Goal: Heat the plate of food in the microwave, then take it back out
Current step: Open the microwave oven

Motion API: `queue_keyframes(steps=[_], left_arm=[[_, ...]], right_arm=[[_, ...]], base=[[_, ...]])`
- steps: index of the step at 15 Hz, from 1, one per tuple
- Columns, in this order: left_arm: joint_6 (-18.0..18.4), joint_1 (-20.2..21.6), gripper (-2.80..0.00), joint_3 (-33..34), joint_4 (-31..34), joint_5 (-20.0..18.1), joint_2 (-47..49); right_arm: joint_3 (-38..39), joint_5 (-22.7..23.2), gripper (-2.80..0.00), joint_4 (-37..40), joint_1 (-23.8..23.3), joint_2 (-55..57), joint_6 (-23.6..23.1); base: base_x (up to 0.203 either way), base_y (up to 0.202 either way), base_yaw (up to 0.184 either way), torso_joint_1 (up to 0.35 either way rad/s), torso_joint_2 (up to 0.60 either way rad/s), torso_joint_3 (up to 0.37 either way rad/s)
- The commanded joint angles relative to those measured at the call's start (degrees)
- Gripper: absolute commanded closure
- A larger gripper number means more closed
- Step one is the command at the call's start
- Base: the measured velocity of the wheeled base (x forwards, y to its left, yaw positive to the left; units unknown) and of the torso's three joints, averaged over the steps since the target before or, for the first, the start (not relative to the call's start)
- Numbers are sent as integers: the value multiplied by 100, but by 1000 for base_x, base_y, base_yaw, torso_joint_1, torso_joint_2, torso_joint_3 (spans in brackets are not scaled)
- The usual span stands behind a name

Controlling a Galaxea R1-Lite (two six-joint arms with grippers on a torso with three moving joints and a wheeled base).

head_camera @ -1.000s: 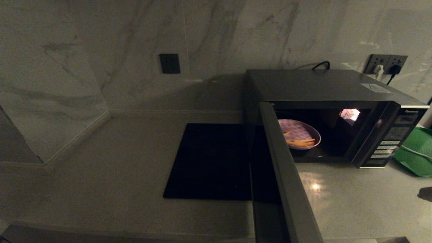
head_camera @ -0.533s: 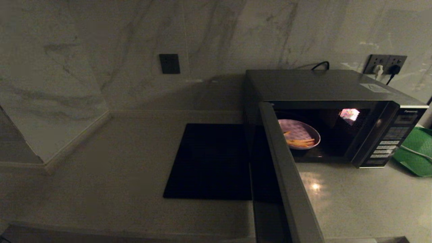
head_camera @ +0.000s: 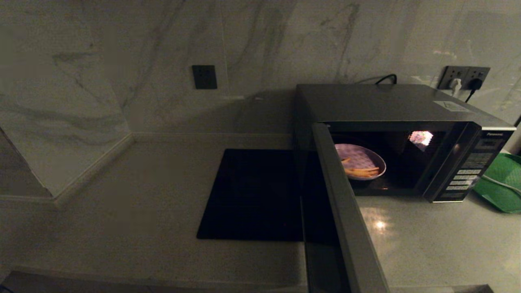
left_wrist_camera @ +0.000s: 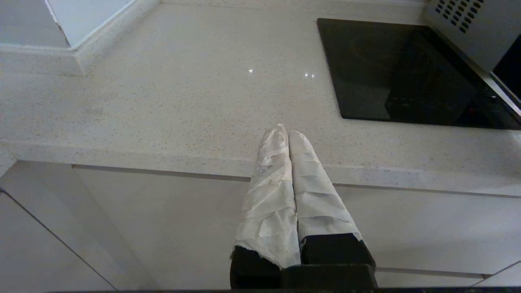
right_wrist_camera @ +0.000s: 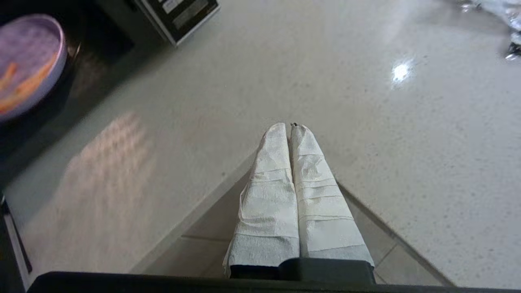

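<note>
Plate of food [head_camera: 360,161] sits inside the open microwave [head_camera: 407,138], at 10 o'clock from your right gripper [right_wrist_camera: 290,126]; both grippers' fingers together, left gripper [left_wrist_camera: 283,131] farther off.

Pale-lavender plate of food [head_camera: 360,161] with orange-yellow fries, dark-grey microwave [head_camera: 390,106], green tray [head_camera: 500,183], black mat [head_camera: 252,195].

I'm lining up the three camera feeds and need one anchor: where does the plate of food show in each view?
Head view: the plate of food sits inside the open microwave, just right of the swung-out door.
Left wrist view: not in it; only a microwave corner and the black mat show.
Right wrist view: at the picture's upper left edge, beyond the shut right claw.
Shared landmark: the pale countertop.
</note>
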Motion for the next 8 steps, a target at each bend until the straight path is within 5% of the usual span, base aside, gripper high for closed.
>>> queue_keyframes(steps=[1, 8], left_arm=[[-4, 1, 0, 0, -1, 4, 0], [-4, 1, 0, 0, -1, 4, 0]], right_arm=[[-92, 104, 0, 35, -31, 305, 61], [-1688, 1783, 0, -118, -728, 3038, 43]], base=[[0, 0, 0, 0, 0, 0], [0, 0, 0, 0, 0, 0]])
